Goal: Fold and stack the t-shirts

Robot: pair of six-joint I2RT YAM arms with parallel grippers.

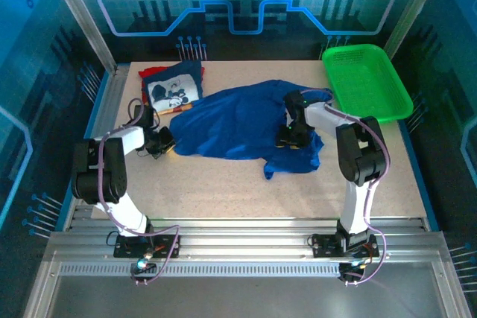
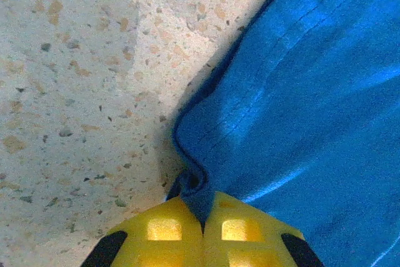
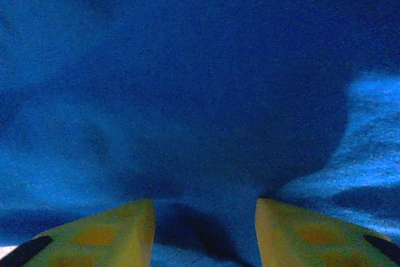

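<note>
A royal blue t-shirt [image 1: 238, 121] lies crumpled and spread across the middle of the table. At its left edge, my left gripper [image 1: 165, 143] is down on the table. In the left wrist view the yellow fingers [image 2: 165, 229] are shut on a pinched bit of the blue t-shirt's hem [image 2: 199, 192]. My right gripper [image 1: 289, 138] presses down into the right part of the shirt. In the right wrist view its fingers [image 3: 119, 223] stand apart, with a hump of blue cloth [image 3: 206, 154] between them. A folded navy and white mouse t-shirt [image 1: 173, 91] rests on a red t-shirt [image 1: 153, 72] at the back left.
A green mesh basket [image 1: 367, 80] stands at the back right, close to the blue shirt's far corner. Bare speckled tabletop [image 1: 223, 191] runs along the near side in front of both arm bases. Metal frame posts rise at the back corners.
</note>
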